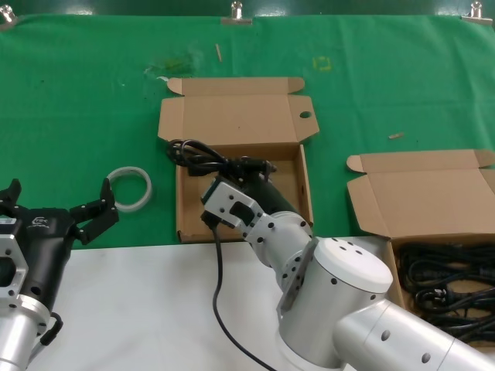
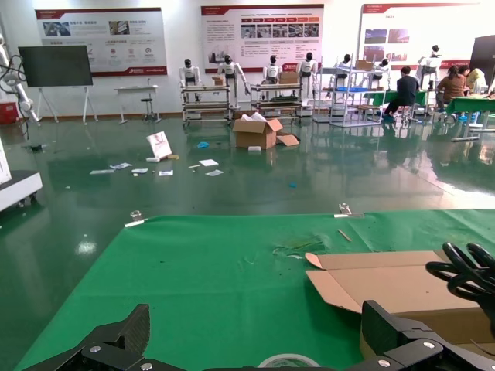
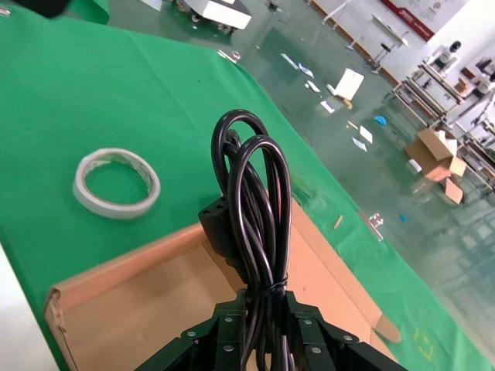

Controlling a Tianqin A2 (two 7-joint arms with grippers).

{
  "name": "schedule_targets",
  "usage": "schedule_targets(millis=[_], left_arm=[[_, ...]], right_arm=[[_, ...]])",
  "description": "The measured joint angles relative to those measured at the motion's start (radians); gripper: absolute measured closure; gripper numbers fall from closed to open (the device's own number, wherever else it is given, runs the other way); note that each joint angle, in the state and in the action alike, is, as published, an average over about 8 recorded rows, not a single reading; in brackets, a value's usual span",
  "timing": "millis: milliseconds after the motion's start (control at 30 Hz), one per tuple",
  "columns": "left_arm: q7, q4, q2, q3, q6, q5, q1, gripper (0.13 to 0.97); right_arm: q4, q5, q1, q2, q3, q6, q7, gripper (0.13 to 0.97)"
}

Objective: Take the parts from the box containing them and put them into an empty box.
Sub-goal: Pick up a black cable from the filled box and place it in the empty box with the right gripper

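A: State the layout, largest item first.

B: A green cloth-covered tabletop carries two shallow brown cardboard mailer cartons. The carton with a small round hole in its hinged lid sits at centre, lid folded back. The carton with a plain hinged lid sits well apart toward the robot's right side, also open.

A: Location of the parts?

B: Several bundled black cables with plugs lie in the plain-lid carton. One further coiled black cable bundle hangs over the far left corner of the holed-lid carton, its loops overlapping the carton wall.

A: Right arm status?

B: The right gripper is above the interior of the holed-lid carton. In the right wrist view its black fingers are pressed against the tied end of the coiled bundle, clamping it, with the loops projecting beyond them.

A: Left arm status?

B: The left gripper is at the near left edge of the green tabletop, clear of both cartons. Its fingers are spread wide and grip nothing.

A: Other items?

B: A white tape ring lies flat between the left gripper and the holed-lid carton, just beside the left fingertips.
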Motion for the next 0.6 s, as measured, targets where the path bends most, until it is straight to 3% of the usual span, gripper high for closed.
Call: schedule_targets(millis=[600], left_arm=[[0.0,0.0,0.0,0.0,0.0,0.0,0.0,0.132]], right_arm=[[-0.01,0.0,0.0,0.028,0.001,-0.008,0.034,0.832]])
